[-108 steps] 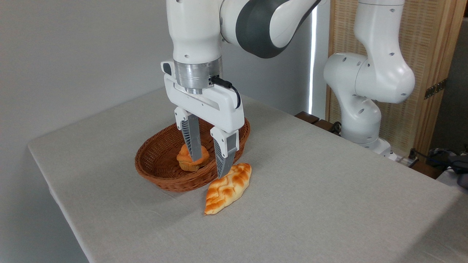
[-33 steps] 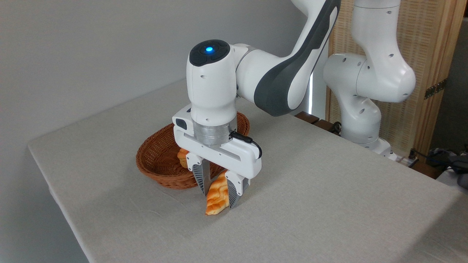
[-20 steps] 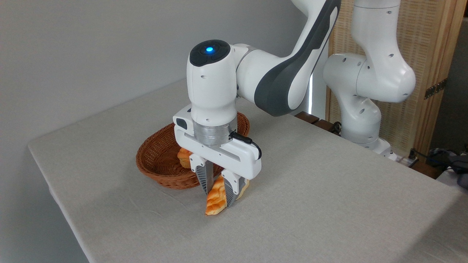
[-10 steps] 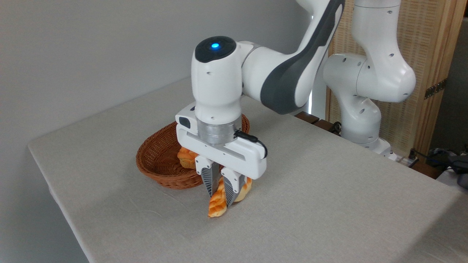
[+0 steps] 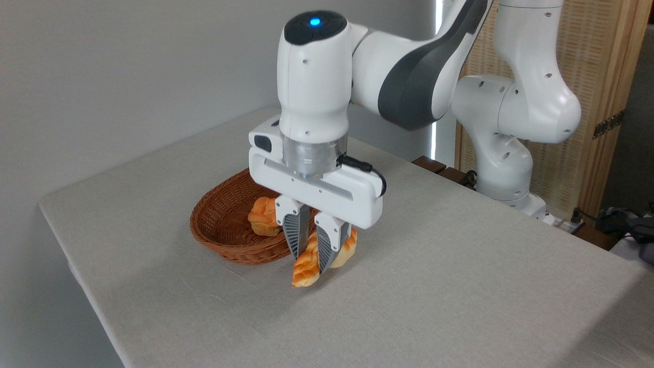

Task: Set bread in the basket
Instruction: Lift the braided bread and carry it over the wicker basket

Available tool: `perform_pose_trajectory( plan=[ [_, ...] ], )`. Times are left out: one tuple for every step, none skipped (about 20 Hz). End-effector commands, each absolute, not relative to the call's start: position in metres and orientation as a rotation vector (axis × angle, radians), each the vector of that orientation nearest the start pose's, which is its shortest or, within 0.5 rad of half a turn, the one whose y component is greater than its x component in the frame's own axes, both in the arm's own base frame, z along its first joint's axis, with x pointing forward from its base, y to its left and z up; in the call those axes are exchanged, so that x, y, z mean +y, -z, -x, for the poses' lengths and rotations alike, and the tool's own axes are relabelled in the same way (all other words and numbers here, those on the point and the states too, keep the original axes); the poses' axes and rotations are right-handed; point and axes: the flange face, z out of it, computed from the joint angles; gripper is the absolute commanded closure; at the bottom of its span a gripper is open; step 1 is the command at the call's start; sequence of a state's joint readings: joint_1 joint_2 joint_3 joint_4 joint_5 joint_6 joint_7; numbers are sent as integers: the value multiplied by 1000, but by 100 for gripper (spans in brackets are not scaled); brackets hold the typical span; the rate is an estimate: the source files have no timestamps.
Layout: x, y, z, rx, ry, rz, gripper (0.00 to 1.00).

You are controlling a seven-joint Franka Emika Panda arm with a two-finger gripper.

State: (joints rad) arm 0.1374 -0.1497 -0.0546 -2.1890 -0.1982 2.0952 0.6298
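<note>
Just beside basket (image 5: 225, 240), bread (image 5: 305, 268) in gripper (image 5: 310, 260).

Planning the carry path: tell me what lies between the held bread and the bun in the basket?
Only the basket's near rim separates the bread and bun, camera view.

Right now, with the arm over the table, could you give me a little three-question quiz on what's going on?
1. True or false: the bread already lies in the basket.
2. What sits inside the basket? A) a small round bun B) a spoon C) nothing
3. Fill in: the gripper has its jaws closed on the ____.

Key: 1. False; the bread is held off the cloth, beside the basket's near rim. 2. A; the small round bun rests in it. 3. bread.
</note>
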Motion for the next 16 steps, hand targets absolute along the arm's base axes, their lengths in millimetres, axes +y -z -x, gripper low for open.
perform_pose_trajectory(
  plan=[
    [37,-479,-499,776,205,3184,63],
    [37,-485,-498,777,221,3179,63],
    [37,-496,-500,776,251,3170,63],
    [36,-503,-502,778,252,3178,62],
    [36,-513,-504,783,263,3180,61],
    [34,-524,-506,788,280,3176,60],
    [31,-529,-507,792,291,3180,60],
    [24,-531,-508,803,304,3190,60],
    [17,-531,-508,818,309,3195,60],
    [6,-531,-509,849,307,3190,60],
    [-6,-531,-510,884,304,3180,60],
    [-17,-528,-511,920,292,3171,60],
    [-31,-527,-511,956,283,3160,60],
    [-42,-525,-511,989,272,3150,58],
    [-54,-522,-511,1024,259,3139,48],
    [-67,-522,-510,1062,251,3124,45]
  ],
)
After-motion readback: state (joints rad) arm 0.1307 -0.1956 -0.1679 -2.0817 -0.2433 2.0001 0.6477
